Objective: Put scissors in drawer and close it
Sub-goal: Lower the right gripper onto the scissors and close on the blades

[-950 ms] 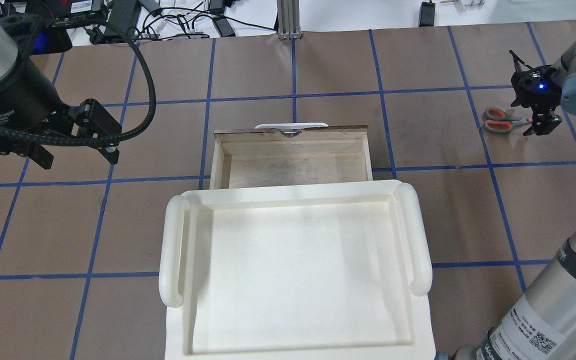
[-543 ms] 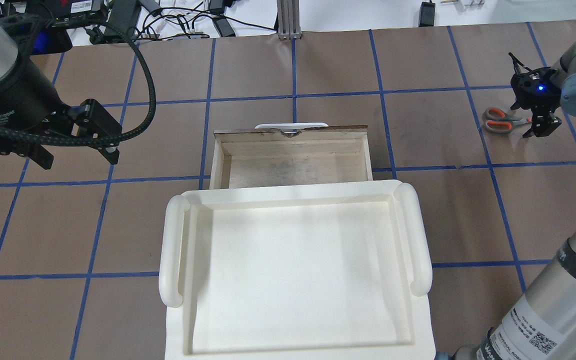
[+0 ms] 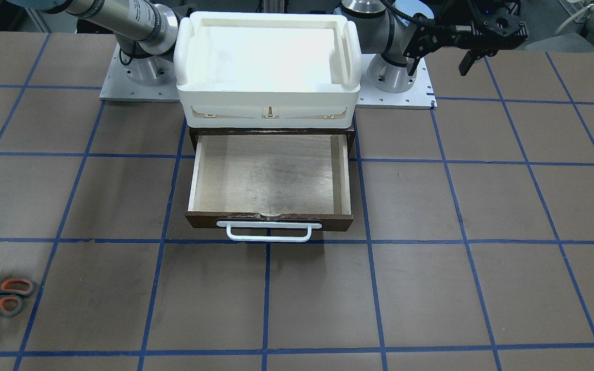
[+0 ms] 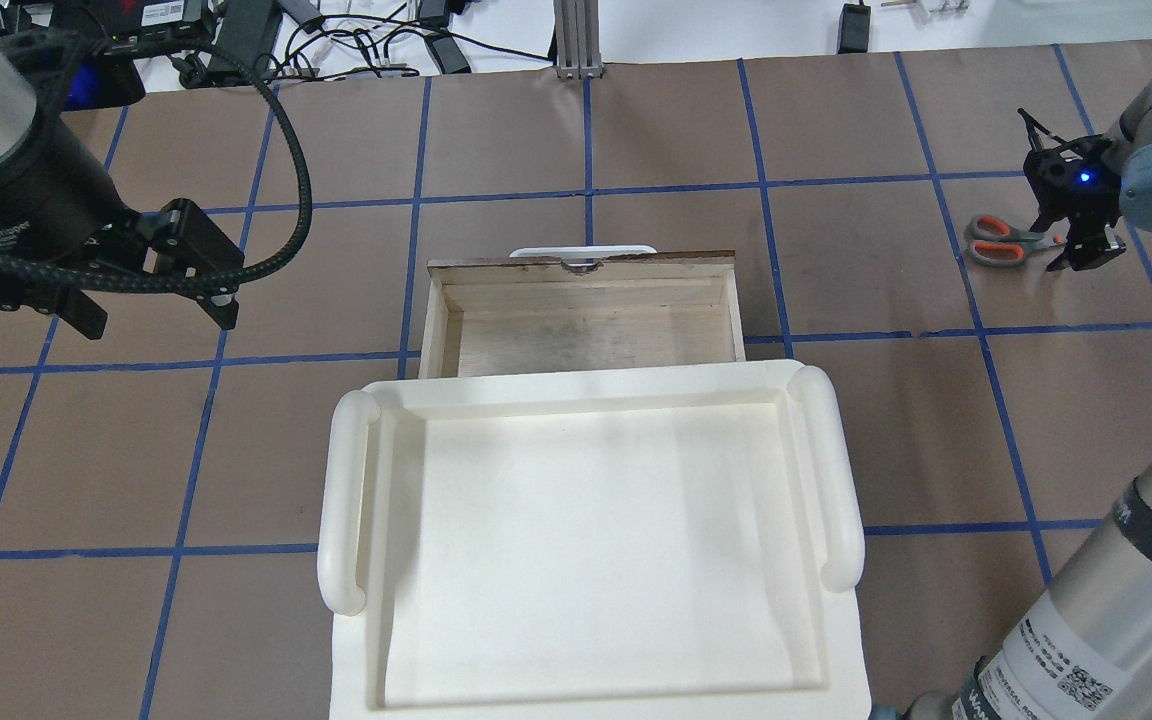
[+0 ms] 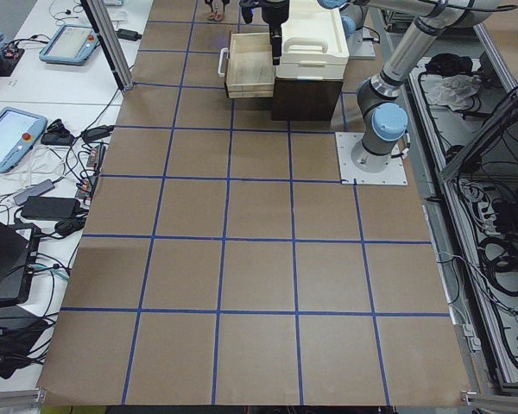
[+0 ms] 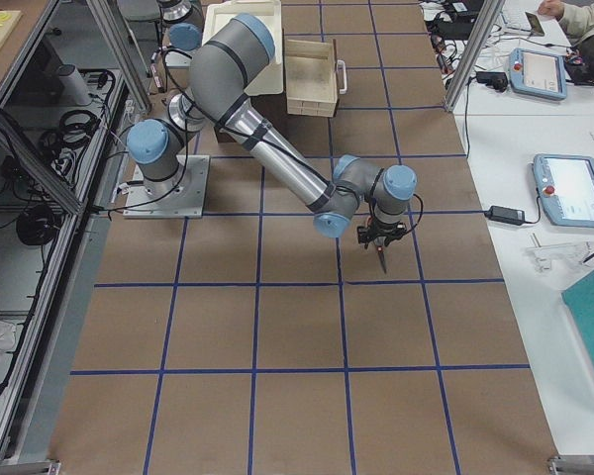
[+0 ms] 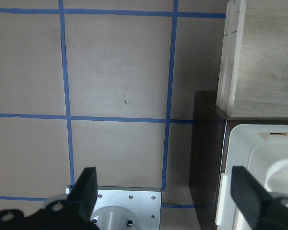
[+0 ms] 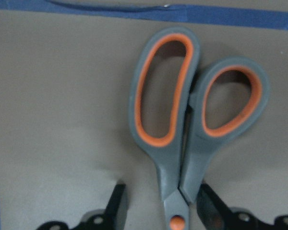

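On the brown table [image 8: 48, 96] the scissors [image 8: 169, 163] lie, pivot between the open jaws of the right gripper [image 8: 164, 208].

The scissors [image 8: 174, 179] are laid flat on the table at the right, well apart from the drawer and about level with its front. Grey handles lined in orange are seen closed together and pointed left; the blades are largely hidden. The drawer [image 3: 268, 175], at the table's middle, is pulled wide open. A pale wooden interior, a dark brown front and a white bar handle [image 3: 268, 239] are shown.
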You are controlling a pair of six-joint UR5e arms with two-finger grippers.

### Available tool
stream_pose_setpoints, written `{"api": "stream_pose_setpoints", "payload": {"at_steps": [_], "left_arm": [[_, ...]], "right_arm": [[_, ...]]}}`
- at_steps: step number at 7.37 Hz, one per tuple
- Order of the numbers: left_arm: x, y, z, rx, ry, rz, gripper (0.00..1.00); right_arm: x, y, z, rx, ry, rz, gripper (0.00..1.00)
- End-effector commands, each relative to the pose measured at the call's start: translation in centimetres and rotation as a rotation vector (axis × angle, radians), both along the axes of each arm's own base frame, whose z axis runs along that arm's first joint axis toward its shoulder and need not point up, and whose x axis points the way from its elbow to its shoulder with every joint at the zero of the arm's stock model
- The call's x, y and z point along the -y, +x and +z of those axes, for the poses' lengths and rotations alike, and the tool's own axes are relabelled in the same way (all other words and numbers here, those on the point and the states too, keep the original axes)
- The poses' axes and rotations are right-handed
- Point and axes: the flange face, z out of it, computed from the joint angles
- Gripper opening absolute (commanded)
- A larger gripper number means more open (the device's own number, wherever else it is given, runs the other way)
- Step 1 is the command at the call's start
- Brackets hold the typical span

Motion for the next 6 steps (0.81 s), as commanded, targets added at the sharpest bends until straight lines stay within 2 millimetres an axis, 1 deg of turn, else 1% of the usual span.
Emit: {"api": "stream_pose_setpoints", "payload": {"at_steps": [1,2,3,4,5,6], "left_arm": [[0.0,0.0,0.0,0.001,0.0,0.0,1.0],[0.0,0.0,0.0,0.001,0.0,0.0,1.0],[0.0,0.0,0.0,0.001,0.0,0.0,1.0],[0.0,0.0,0.0,0.001,0.0,0.0,1.0],[0.0,0.0,0.0,0.001,0.0,0.0,1.0],[0.0,0.0,0.0,0.001,0.0,0.0,1.0]], "right_arm": [[-0.1,0.1,1.8,-0.055,0.009,0.01,0.0],[-0.4,0.7,2.9,-0.038,0.03,0.011,0.0],[-0.3,1.3,4.2,-0.044,0.018,0.015,0.0],[-0.4,1.7,6.0,-0.047,-0.004,0.015,0.0],[-0.6,2.3,8.4,-0.02,-0.047,0.017,0.0],[-1.1,2.8,11.5,-0.014,-0.082,0.018,0.0]]}}
